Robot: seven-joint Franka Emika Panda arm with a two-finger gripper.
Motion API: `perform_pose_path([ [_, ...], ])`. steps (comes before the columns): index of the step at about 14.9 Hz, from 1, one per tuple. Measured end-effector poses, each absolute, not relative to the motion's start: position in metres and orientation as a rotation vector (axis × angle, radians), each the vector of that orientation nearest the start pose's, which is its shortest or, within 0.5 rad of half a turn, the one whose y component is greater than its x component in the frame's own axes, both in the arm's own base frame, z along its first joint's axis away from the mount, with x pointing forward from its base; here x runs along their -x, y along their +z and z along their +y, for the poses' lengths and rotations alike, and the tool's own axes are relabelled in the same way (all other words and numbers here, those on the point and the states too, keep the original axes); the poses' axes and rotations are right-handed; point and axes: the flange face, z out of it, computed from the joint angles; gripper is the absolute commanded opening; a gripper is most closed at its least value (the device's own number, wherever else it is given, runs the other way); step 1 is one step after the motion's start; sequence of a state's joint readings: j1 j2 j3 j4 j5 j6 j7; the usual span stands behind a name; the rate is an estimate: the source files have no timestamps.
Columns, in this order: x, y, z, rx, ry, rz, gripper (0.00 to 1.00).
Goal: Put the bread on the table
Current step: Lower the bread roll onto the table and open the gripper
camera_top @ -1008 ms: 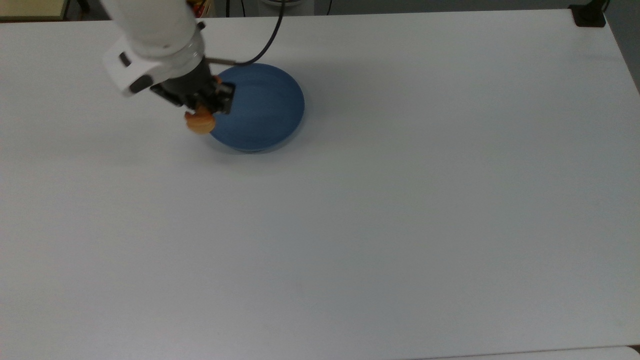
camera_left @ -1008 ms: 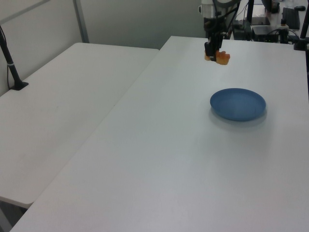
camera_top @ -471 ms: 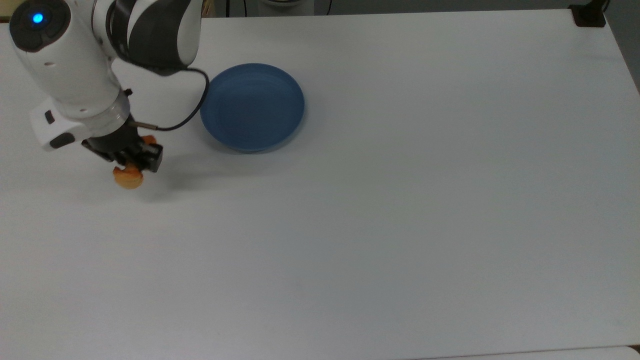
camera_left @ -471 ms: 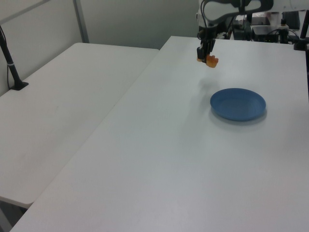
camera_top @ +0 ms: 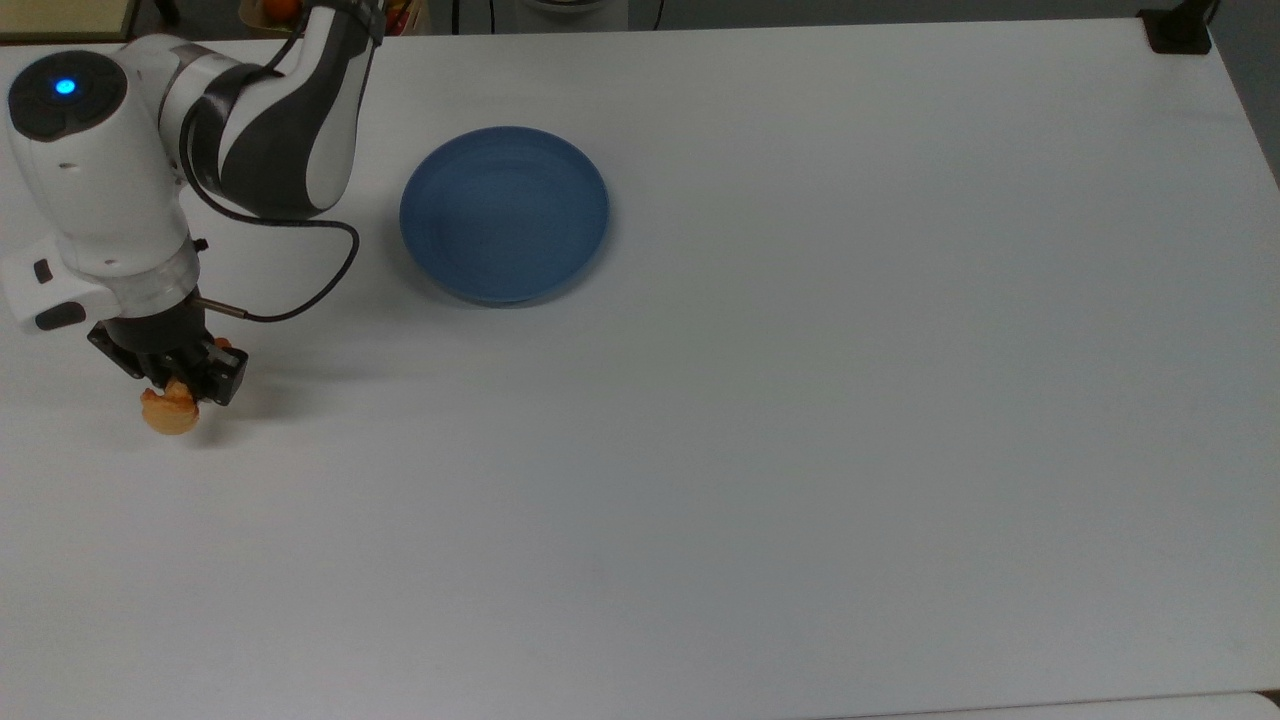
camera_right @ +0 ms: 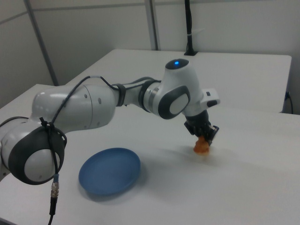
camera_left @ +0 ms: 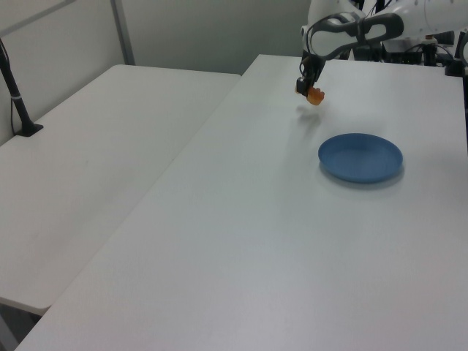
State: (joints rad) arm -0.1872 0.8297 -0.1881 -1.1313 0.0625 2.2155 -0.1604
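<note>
Bread (camera_top: 170,412) is off the blue plate (camera_top: 503,213) and well apart from it, pinched in the gripper (camera_top: 178,384) just above the bare white worktop (camera_top: 800,400). Lowering and letting go look like what's left.

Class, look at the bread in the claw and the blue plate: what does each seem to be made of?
Bread: probably moulded plastic or rubber; its orange crust looks glossy and uniform. Blue plate: likely plastic or glazed ceramic; smooth, evenly coloured with faint ringed ridges. Neither can be told for certain.
</note>
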Motion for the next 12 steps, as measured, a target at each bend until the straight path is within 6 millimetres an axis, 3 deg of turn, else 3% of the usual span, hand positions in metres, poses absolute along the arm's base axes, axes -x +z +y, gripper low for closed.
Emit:
perform_pose_path([
  [2,-0.751,0.323,-0.245,3.263,-0.425,0.267,1.0],
  [5,-0.751,0.288,-0.249,3.309,-0.542,0.214,1.0],
  [7,-0.75,0.28,-0.248,3.344,-0.584,0.16,1.0],
  [10,-0.755,0.288,-0.237,3.339,-0.618,0.15,1.0],
  [12,-0.756,0.324,-0.232,3.323,-0.697,0.175,1.0],
])
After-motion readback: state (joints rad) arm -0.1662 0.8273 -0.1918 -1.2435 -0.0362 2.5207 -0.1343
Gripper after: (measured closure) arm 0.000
